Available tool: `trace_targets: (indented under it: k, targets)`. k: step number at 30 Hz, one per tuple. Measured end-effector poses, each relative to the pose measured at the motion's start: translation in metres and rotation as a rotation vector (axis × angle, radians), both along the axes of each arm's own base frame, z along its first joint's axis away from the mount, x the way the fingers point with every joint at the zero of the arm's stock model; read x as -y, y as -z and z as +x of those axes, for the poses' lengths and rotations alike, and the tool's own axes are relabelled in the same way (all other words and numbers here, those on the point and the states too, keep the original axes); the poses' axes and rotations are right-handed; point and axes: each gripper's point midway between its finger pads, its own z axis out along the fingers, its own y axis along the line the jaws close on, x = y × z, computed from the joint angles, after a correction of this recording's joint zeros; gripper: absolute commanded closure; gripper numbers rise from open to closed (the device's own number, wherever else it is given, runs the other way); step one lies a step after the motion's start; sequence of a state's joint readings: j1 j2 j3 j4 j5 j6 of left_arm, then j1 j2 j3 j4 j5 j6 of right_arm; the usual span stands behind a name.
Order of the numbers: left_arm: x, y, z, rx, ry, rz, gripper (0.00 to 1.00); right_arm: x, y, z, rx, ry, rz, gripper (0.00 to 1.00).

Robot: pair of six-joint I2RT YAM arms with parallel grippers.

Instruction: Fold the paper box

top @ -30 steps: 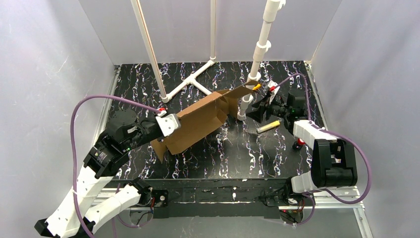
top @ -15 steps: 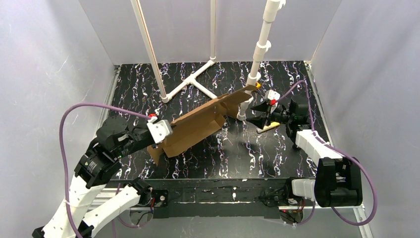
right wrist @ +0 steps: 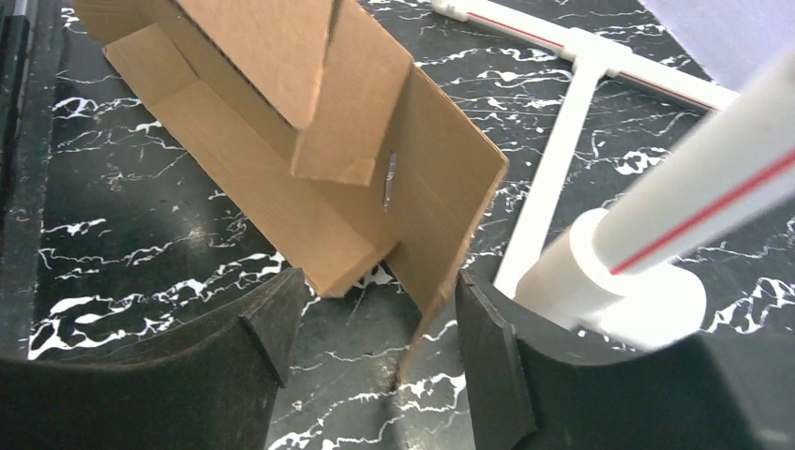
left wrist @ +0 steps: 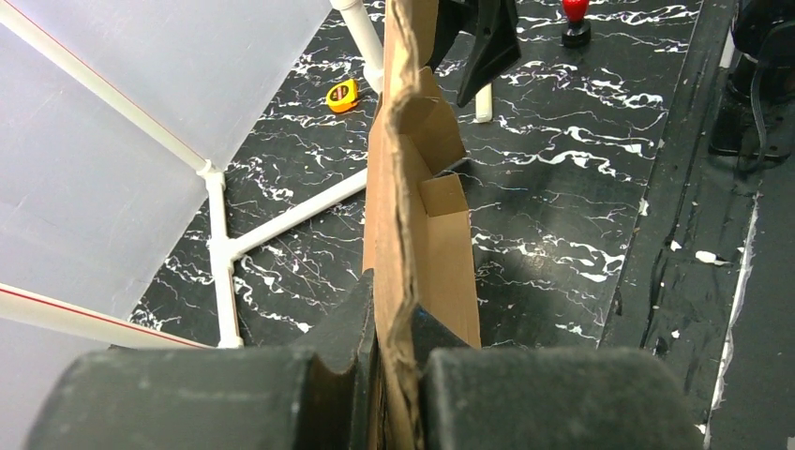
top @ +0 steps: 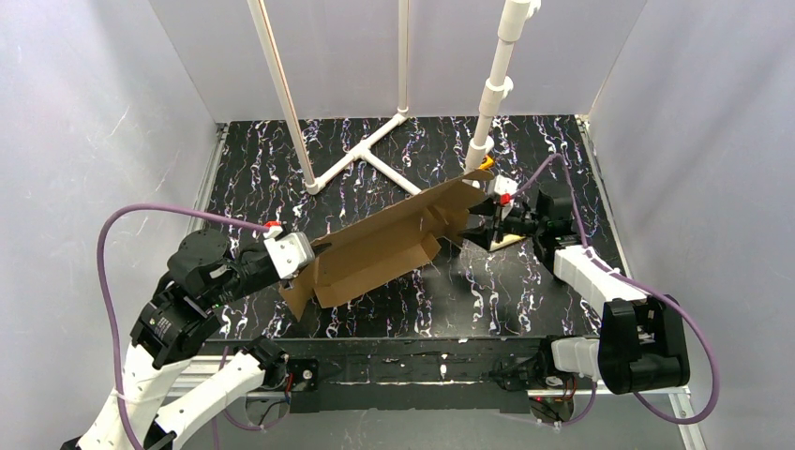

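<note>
**You are bracing the box at both ends for the next fold**

Your left gripper is clamping the near-left edge of the box, which is hanging tilted above the middle of the table (a long flap is already bending up along it). Be keeping that pinch firm while your right gripper, fingers spread around the far corner without squeezing it, is closing squarely on the board, clear of the white post. Against a second ago, the left arm is sitting farther left, the box is lying nearer you, and the right gripper is straddling the corner it was standing beside.
</note>
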State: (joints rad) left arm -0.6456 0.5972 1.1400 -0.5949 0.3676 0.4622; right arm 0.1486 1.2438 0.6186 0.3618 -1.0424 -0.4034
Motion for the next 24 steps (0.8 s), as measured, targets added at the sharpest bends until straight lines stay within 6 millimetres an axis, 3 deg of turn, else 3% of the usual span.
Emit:
trace_targets:
  k: [4,8,12,24]
  targets:
    - [0.001,-0.001,0.000,-0.005,0.004,-0.010,1.00,-0.013,0.002,-0.003,0.000,-0.006,-0.014,0.54]
    - [0.002,0.000,0.000,-0.008,0.004,-0.011,1.00,-0.012,0.003,0.007,-0.009,0.068,-0.024,0.71]
    - [0.003,0.007,0.002,-0.019,0.003,-0.004,1.00,-0.007,0.004,0.018,-0.017,0.138,-0.034,0.99]
    - [0.011,0.015,0.013,-0.047,-0.013,-0.028,1.00,0.001,0.002,0.031,-0.072,0.248,-0.008,0.99]
